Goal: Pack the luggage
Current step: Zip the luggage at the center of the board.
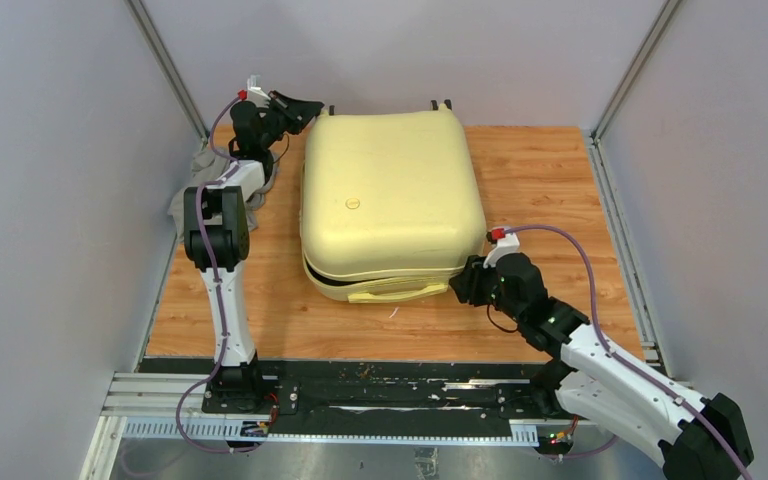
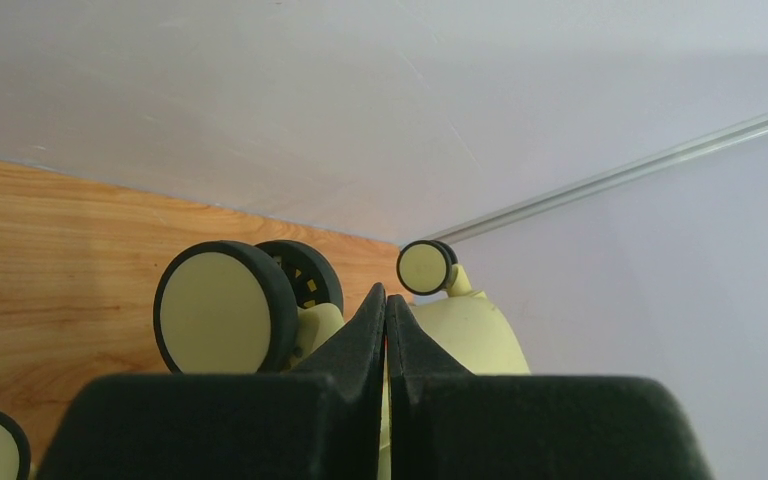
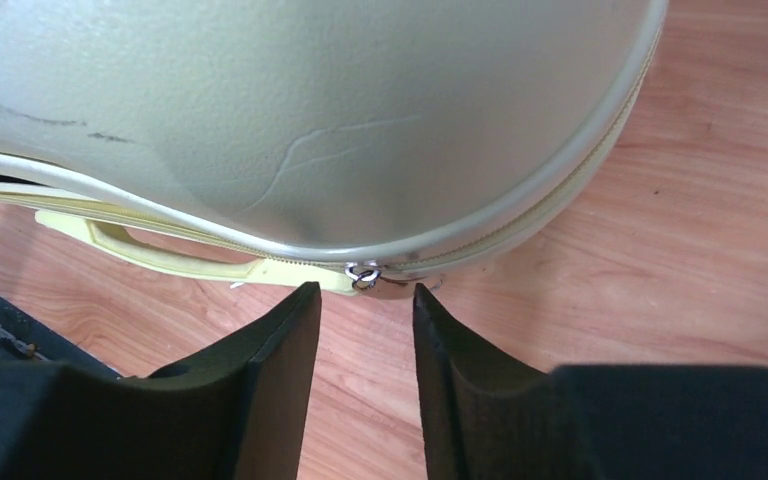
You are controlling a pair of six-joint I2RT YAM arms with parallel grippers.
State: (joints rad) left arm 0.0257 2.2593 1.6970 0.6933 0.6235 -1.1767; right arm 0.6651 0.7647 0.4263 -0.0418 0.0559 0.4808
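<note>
The pale-yellow luggage (image 1: 390, 195) lies flat on the wooden table, lid down, with a dark gap along its front-left seam above the yellow side handle (image 1: 395, 291). My left gripper (image 1: 305, 108) is shut at the luggage's far-left corner. In the left wrist view its fingertips (image 2: 387, 300) meet with nothing visible between them, next to the black-and-cream wheels (image 2: 222, 310). My right gripper (image 1: 463, 283) is open at the front-right corner. In the right wrist view it (image 3: 360, 290) stands just short of the metal zipper pull (image 3: 363, 274) on the seam, not touching it.
A grey cloth (image 1: 185, 200) lies at the table's left edge behind the left arm. Grey walls close in on the left, back and right. The black rail (image 1: 380, 395) with the arm bases runs along the near edge.
</note>
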